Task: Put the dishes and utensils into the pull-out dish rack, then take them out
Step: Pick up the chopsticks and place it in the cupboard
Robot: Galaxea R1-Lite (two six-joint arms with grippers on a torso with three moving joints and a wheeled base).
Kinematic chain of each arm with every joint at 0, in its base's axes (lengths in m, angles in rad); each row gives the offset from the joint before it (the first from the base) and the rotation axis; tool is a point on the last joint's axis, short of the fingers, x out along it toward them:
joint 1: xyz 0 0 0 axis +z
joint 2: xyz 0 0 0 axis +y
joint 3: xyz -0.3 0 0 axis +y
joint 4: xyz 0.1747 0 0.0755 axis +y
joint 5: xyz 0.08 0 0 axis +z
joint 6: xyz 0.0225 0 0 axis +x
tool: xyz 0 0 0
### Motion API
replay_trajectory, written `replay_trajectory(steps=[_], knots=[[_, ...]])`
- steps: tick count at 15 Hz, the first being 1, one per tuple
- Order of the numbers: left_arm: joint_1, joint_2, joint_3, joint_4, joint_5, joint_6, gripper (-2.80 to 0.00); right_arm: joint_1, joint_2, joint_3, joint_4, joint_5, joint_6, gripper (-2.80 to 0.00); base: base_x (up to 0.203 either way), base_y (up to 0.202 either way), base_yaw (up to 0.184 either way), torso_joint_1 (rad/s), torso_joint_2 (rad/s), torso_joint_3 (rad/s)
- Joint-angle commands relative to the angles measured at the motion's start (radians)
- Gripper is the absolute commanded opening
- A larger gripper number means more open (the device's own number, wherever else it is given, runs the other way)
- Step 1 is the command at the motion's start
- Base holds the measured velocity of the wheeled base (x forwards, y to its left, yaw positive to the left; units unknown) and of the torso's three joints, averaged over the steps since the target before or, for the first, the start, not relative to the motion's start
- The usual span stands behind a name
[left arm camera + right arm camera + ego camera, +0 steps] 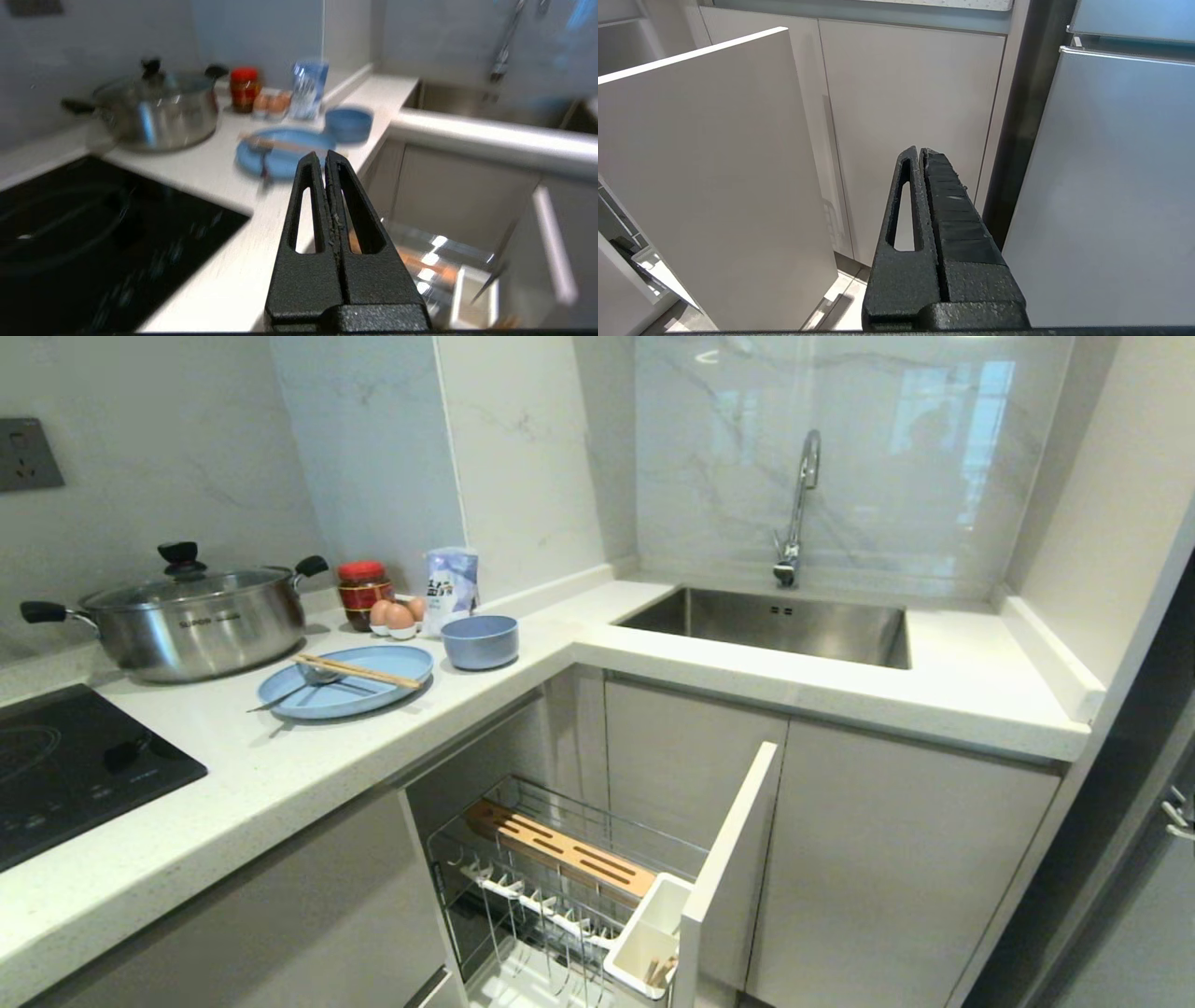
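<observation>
Bare bench (280,775) in front of the divided plate (373,686), between it and the cooktop (75,765): open approach there. Behind the plate, crowded: pot (196,625), red jar (362,590), eggs (397,616), packet (452,586), with the bowl (480,641) just beside. Pull-out dish rack (560,877) open from above, hemmed by its front panel (728,868) on one side and the bench edge overhanging on the other. Wooden strip (560,849) and caddy (649,933) filling part of the basket.

chopsticks (358,670) on plate (373,689); bowl (480,641) beside
</observation>
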Motion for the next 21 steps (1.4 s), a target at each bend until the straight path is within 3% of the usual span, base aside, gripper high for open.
replay_trajectory(steps=[1,7,9,11,14,16,18,21], knots=[[0.011,-0.259,0.210,-0.009,0.002,0.029,-2.80,0.000,0.000,0.000,0.000,-0.001,0.000,-2.80,0.000,0.000,0.000,0.000,0.00,0.000],[0.058,-0.581,0.742,-0.220,-0.039,0.065,-2.80,0.000,0.000,0.000,0.000,-0.001,0.000,-2.80,0.000,0.000,0.000,0.000,0.00,0.000],[0.063,-0.618,0.838,-0.255,-0.038,0.007,-2.80,0.000,0.000,0.000,0.000,0.001,0.000,-2.80,0.000,0.000,0.000,0.000,0.00,0.000],[0.063,-0.621,0.943,-0.306,-0.039,0.001,-2.80,0.000,0.000,0.000,0.000,0.001,0.000,-2.80,0.000,0.000,0.000,0.000,0.00,0.000],[0.064,-0.622,1.140,-0.525,-0.042,0.017,-2.80,0.000,0.000,0.000,0.000,0.001,0.000,-2.80,0.000,0.000,0.000,0.000,0.00,0.000],[0.064,-0.622,1.154,-0.546,-0.065,0.003,-2.80,0.000,0.000,0.000,0.000,0.001,0.000,-2.80,0.000,0.000,0.000,0.000,0.00,0.000],[0.064,-0.622,1.169,-0.513,-0.128,-0.020,-2.80,0.000,0.000,0.000,0.000,0.001,0.000,-2.80,0.000,0.000,0.000,0.000,0.00,0.000],[0.064,-0.622,1.170,-0.514,-0.128,-0.033,-2.80,0.000,0.000,0.000,0.000,0.001,0.000,-2.80,0.000,0.000,0.000,0.000,0.00,0.000]])
